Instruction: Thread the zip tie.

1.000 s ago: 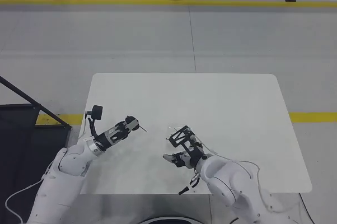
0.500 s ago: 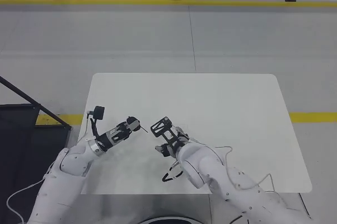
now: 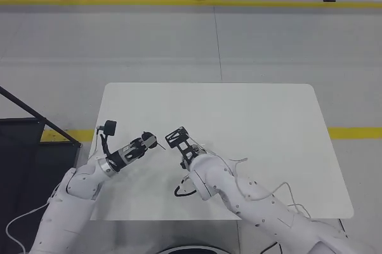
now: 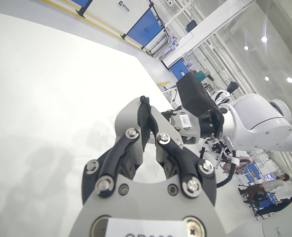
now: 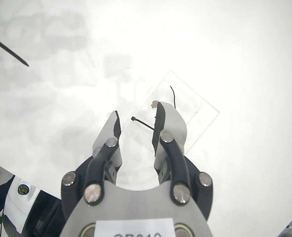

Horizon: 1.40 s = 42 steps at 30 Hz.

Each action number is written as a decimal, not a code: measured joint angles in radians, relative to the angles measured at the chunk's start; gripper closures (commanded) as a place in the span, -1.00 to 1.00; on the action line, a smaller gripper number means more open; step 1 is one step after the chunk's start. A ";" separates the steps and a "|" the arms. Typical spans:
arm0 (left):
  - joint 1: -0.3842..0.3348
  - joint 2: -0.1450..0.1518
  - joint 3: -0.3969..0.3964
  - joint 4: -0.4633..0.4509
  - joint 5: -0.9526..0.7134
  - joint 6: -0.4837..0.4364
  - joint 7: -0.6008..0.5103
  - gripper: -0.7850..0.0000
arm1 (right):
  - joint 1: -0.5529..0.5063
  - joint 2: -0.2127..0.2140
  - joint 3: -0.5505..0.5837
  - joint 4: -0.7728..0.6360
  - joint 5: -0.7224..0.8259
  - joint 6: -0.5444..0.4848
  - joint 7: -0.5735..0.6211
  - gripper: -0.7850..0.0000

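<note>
The left gripper [image 4: 146,107] is clenched over the 9 o'clock side of the table [image 3: 273,127], and a zip tie [image 3: 160,145] is grasped in it, with the pointed end stuck out toward 4 o'clock. The right gripper [image 5: 137,108] is seen released just at its 3 o'clock side, above a clear sheet [image 5: 196,122]. On the sheet a second zip tie [image 5: 143,124] is laid, its head between the spread fingers.
</note>
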<state>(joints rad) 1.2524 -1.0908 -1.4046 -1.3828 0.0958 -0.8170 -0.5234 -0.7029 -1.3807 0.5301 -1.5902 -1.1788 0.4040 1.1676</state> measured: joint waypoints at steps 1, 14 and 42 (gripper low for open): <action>0.001 0.001 -0.001 -0.001 0.000 -0.001 0.000 1.00 | 0.002 -0.005 0.000 0.008 -0.001 0.000 0.002 0.21; -0.002 0.006 -0.009 0.007 -0.007 0.010 0.015 1.00 | 0.002 -0.049 0.015 0.074 -0.011 -0.023 0.014 0.50; -0.004 0.012 -0.001 0.004 -0.002 0.015 0.037 1.00 | -0.074 -0.090 0.089 0.033 -0.151 -0.047 0.043 1.00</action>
<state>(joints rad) 1.2480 -1.0783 -1.4054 -1.3792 0.0938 -0.8020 -0.4863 -0.7766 -1.4710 0.6186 -1.5576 -1.3295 0.3571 1.2108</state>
